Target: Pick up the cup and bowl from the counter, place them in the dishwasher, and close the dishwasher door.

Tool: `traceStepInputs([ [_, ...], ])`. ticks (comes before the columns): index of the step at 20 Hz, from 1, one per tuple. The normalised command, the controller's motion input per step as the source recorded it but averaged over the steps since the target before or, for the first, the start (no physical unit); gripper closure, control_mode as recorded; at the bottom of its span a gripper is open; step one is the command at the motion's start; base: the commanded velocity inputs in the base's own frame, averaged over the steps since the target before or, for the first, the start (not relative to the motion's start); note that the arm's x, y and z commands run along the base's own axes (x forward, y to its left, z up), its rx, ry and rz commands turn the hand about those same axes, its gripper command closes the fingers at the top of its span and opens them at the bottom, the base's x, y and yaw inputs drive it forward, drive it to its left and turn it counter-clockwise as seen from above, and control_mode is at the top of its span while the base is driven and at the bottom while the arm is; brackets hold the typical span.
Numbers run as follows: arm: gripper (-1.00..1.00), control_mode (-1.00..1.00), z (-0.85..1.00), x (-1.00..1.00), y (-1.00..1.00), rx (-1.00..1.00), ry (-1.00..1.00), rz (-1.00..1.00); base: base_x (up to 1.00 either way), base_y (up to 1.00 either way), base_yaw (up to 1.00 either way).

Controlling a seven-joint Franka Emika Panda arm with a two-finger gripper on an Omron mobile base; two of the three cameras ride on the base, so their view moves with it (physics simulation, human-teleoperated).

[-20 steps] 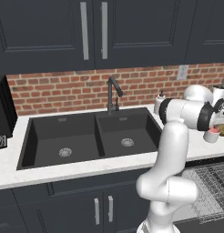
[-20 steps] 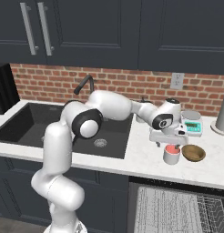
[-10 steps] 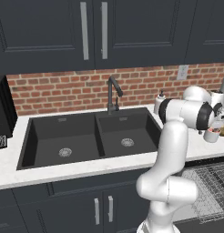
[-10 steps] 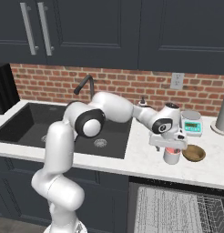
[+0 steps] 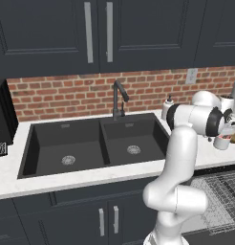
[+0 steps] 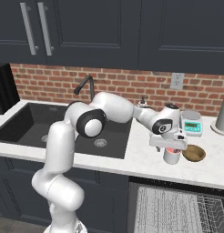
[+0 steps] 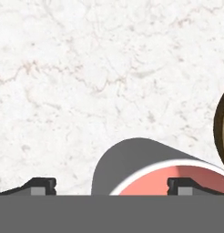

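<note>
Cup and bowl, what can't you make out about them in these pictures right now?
- Cup: its rim, right base view, covered by the gripper.
- Cup's base: hand view, cut by the bottom edge.
- Bowl: hand view, cut by the right edge.
- Bowl: left base view, too small behind the arm.

No text, label, brand or number can be read; the small scale (image 6: pixel 193 124) on the counter (image 6: pixel 145 164) has a display too blurred to make out.

Ahead of me a black faucet (image 5: pixel 118 98) stands behind the black double sink (image 5: pixel 95 144). A white pump bottle (image 5: pixel 166 108) is by the red brick wall (image 6: pixel 123 86). A white scale with teal display (image 6: pixel 192 123) sits beside a tall grey vessel (image 6: pixel 222 113).
</note>
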Motion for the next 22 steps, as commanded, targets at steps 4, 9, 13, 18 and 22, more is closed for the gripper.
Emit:
traceStepInputs([
  [4,1.0,-1.0,-0.12,0.01,0.0,0.0,0.0,0.01,0.0,0.0,0.0],
  [9,1.0,-1.0,-0.05,-0.03,0.03,0.0,0.0,0.0,0.0,0.0,0.0],
  [13,1.0,-1.0,0.0,-0.56,0.08,0.02,0.02,0.0,0.0,0.0,0.0],
  [18,1.0,-1.0,0.13,-1.0,0.01,0.11,-0.07,0.01,0.0,0.0,0.0],
  [22,1.0,-1.0,0.18,-1.0,0.05,0.15,-0.12,0.07,0.0,0.0,0.0],
])
